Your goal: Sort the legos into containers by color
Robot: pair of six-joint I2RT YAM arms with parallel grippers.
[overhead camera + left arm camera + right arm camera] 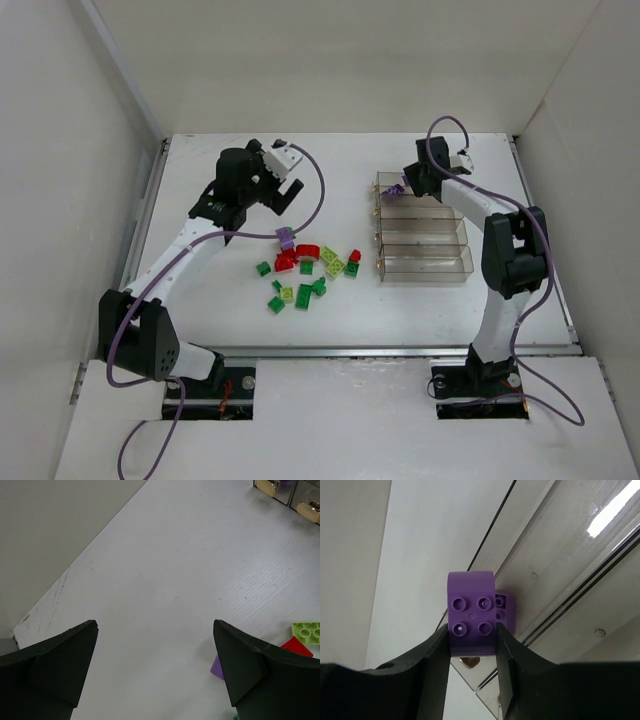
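Plainly, right jaws pinch a purple lego (470, 611) by the containers (425, 272).

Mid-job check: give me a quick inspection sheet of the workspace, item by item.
Surface: white table, faint scuffs near its left edge.
Job's things: legos loose in a pile left of the containers; one purple brick held.
Clutter: nothing seen.
Grippers: left gripper open and empty, over bare table beyond the pile; right gripper shut on the purple brick, at the far bin's left end.
Cables: purple cable loops off the left arm; purple cable loops off the right arm.
Surroundings: white walls on three sides.
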